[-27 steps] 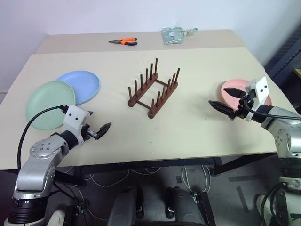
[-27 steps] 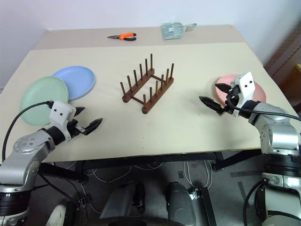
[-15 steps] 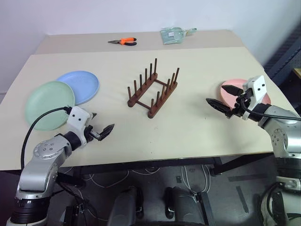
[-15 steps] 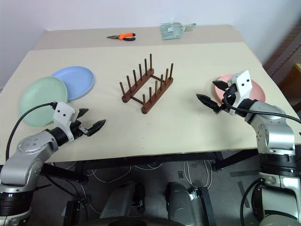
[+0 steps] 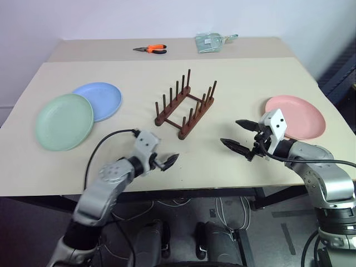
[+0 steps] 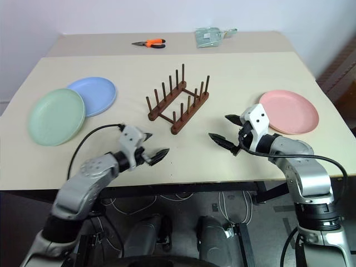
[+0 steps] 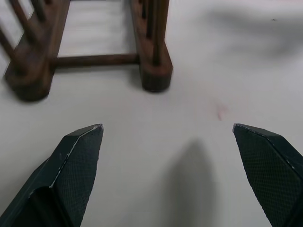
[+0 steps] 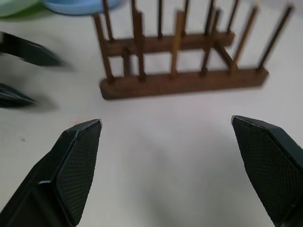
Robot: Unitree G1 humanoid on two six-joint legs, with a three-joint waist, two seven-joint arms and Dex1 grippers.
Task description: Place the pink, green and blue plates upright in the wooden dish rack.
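- Head views show a table (image 5: 233, 78) with three plates lying flat and none yet in the rack; my judgement is that the step in hand is moving the left gripper to the near end of the rack, to take hold of it.
- Green plate (image 5: 64, 121) lies at about 9 o'clock from the rack, with the blue plate (image 5: 100, 100) just beyond it, their rims overlapping or touching.
- Left gripper (image 5: 162, 162) hovers over bare table at about 7 o'clock from the rack, jaws spread wide, holding nothing.
- Rack (image 5: 186, 107) stands mid-table, its two peg rows running diagonally.
- Right gripper (image 5: 240, 134) hovers at about 4 o'clock from the rack, jaws wide apart and empty.
- Pink plate (image 5: 295, 117) lies at about 3 o'clock from the rack, just beyond the right gripper.
- To rack the plates well, I would pinch a plate by its near rim, tilt it on edge, and lower it across both rails between neighbouring pegs.
- Risk: a flat rim may slide off instead of lifting.
- Count: three plates, one rack, two grippers, one pair of orange pliers (image 5: 150, 49) and one clear packet (image 5: 210, 42) at 12 o'clock.
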